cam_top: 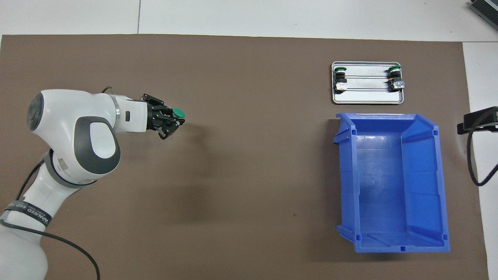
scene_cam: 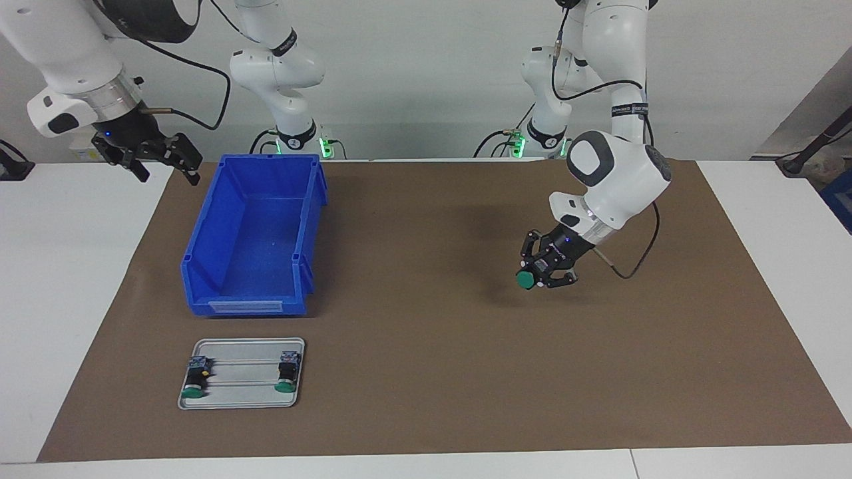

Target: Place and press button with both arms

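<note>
1. The left gripper (scene_cam: 542,273) is clamped on the button (scene_cam: 526,280), whose green cap points out past the fingertips toward the right arm's end of the table.
2. In the facing view this gripper hangs at about three o'clock from the middle of the brown mat (scene_cam: 426,372), over bare mat, with its shadow just below it.
3. In the overhead view the same gripper (cam_top: 167,122) and button (cam_top: 178,113) sit at ten o'clock from the mat's centre, the wrist lying nearly level.
4. The right gripper (scene_cam: 156,156) has its fingers wide apart and holds nothing; it hovers over the mat's edge at ten o'clock in the facing view, beside the blue bin (scene_cam: 253,303), and waits there.
5. The bin stands open-topped on the mat toward the right arm's end.
6. A metal tray (scene_cam: 243,399) lies farther from the robots than the bin, just apart from it, at about seven o'clock in the facing view.
7. Two more buttons lie on the tray, one (scene_cam: 194,379) at each end, the other (scene_cam: 287,374) alike, green caps pointing away from the robots.
</note>
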### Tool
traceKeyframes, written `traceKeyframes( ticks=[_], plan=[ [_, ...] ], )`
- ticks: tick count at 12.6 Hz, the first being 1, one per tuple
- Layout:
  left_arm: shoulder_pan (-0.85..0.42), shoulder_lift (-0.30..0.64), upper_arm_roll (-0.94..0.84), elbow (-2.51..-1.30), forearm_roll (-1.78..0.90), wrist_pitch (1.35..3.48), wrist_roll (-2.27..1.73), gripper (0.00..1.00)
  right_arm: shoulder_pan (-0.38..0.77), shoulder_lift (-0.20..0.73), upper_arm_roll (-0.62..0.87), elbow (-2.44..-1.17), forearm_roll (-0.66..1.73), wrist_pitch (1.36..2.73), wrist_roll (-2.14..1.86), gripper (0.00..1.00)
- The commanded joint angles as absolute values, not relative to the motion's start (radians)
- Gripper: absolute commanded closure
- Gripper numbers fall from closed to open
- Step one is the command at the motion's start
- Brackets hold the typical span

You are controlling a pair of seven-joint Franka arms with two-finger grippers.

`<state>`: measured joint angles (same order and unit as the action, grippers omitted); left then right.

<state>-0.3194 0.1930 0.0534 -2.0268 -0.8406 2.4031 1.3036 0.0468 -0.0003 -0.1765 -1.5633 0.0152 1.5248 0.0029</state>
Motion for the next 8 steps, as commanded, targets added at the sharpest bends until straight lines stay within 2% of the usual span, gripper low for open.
traceKeyframes(
  ticks=[1,8],
  plan=[
    [-0.330,0.126,0.051,-2.134,-1.091,2.508,1.509,1.00,0.043,-0.012,-0.173,-1.571,0.025,1.511,-0.006,0.00],
    [-0.374,0.092,0.041,-2.261,-1.804,2.553,2.148,1.00,0.043,-0.012,-0.173,-1.571,0.025,1.511,-0.006,0.00]
  ],
)
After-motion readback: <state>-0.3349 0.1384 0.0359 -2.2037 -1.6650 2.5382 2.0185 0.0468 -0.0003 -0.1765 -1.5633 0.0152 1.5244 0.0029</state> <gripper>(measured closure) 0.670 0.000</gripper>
